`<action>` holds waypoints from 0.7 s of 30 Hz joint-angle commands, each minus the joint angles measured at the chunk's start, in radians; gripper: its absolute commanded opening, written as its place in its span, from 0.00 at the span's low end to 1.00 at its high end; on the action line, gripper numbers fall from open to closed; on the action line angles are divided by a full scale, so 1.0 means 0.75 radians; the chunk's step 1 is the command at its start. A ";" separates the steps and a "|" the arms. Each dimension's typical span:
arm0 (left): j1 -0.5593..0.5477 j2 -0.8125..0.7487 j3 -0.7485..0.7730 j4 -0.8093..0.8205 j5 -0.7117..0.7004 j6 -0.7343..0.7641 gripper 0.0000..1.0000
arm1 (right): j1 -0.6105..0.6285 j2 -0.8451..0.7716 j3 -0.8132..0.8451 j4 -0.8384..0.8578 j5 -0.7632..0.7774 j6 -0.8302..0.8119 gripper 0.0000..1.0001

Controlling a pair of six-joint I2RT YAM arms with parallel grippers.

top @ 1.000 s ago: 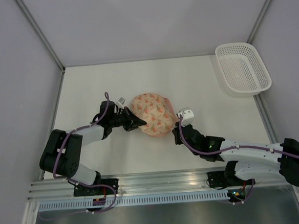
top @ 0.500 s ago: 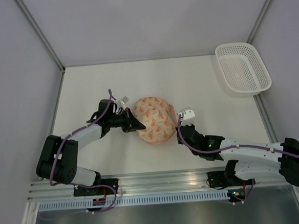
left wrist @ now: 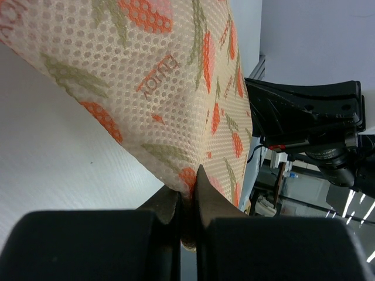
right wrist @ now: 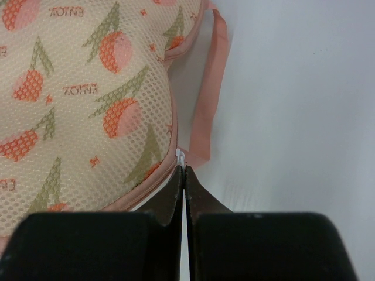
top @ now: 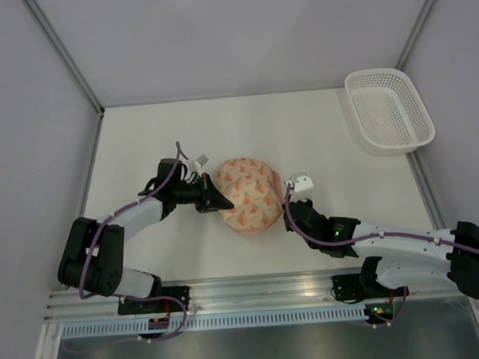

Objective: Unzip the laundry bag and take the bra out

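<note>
The laundry bag (top: 249, 192), a cream mesh dome with orange-pink motifs, lies mid-table. My left gripper (top: 222, 204) is shut on a pinch of the bag's mesh at its left side; in the left wrist view the fabric (left wrist: 164, 88) is clamped between the jaws (left wrist: 188, 181). My right gripper (top: 288, 217) is shut at the bag's right edge, its tips closed on the small white zip pull (right wrist: 181, 157) beside the pink zip trim (right wrist: 146, 188) and pink loop (right wrist: 206, 88). The bra is hidden.
A white plastic lattice basket (top: 387, 109) stands at the back right corner. Grey walls close the table on the left, back and right. The metal rail with both arm bases (top: 256, 293) runs along the near edge.
The bag has shifted slightly toward the near edge with the left gripper, which has moved up. The right gripper has edged down along the bag's right edge.
</note>
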 commanded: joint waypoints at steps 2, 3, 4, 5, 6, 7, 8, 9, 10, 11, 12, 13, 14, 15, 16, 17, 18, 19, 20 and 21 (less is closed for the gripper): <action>0.003 0.080 0.091 0.084 0.107 0.047 0.02 | -0.011 -0.013 0.036 -0.011 0.072 0.009 0.01; -0.001 0.103 0.126 0.113 0.128 0.045 0.02 | -0.011 -0.015 0.038 -0.015 0.072 0.011 0.01; -0.003 0.150 0.146 0.111 0.128 0.047 0.02 | -0.013 -0.019 0.040 -0.019 0.070 0.011 0.00; -0.001 0.174 0.167 0.109 0.124 0.047 0.02 | -0.011 -0.023 0.042 -0.029 0.072 0.013 0.01; -0.003 0.195 0.203 0.095 0.116 0.047 0.02 | -0.011 -0.029 0.044 -0.035 0.070 0.013 0.01; -0.003 0.237 0.218 0.093 0.111 0.045 0.02 | -0.011 -0.039 0.046 -0.039 0.066 0.013 0.00; -0.007 0.254 0.232 0.089 0.099 0.041 0.06 | -0.011 -0.045 0.044 -0.045 0.068 0.011 0.00; -0.007 0.275 0.251 0.084 0.083 0.038 0.30 | -0.011 -0.049 0.042 -0.045 0.068 0.007 0.00; -0.009 0.289 0.257 0.082 0.073 0.034 0.42 | -0.013 -0.053 0.040 -0.047 0.068 0.007 0.00; -0.007 0.313 0.261 0.082 0.060 0.032 0.50 | -0.013 -0.062 0.036 -0.049 0.070 0.007 0.00; -0.009 0.322 0.267 0.082 0.050 0.032 0.65 | -0.011 -0.062 0.034 -0.049 0.070 0.011 0.00; -0.007 0.332 0.271 0.082 0.032 0.030 0.71 | -0.013 -0.066 0.032 -0.051 0.070 0.013 0.01; -0.007 0.342 0.275 0.082 0.022 0.028 0.78 | -0.013 -0.066 0.028 -0.051 0.070 0.015 0.00; -0.007 0.344 0.283 0.082 0.009 0.024 0.81 | -0.011 -0.068 0.028 -0.049 0.068 0.017 0.00; -0.007 0.344 0.286 0.080 0.001 0.018 0.83 | -0.011 -0.066 0.028 -0.051 0.070 0.019 0.01; -0.007 0.328 0.286 0.080 -0.009 0.014 0.91 | -0.011 -0.064 0.028 -0.051 0.072 0.019 0.00; -0.005 0.312 0.288 0.072 -0.048 0.004 0.92 | -0.011 -0.064 0.030 -0.051 0.078 0.021 0.01; -0.007 0.291 0.288 0.030 -0.085 -0.002 0.93 | -0.011 -0.060 0.036 -0.066 0.088 0.024 0.00; -0.007 0.267 0.292 -0.005 -0.129 -0.002 0.93 | -0.011 -0.056 0.040 -0.074 0.092 0.030 0.00; -0.007 0.192 0.294 -0.042 -0.249 -0.002 0.94 | -0.011 -0.051 0.044 -0.082 0.100 0.034 0.01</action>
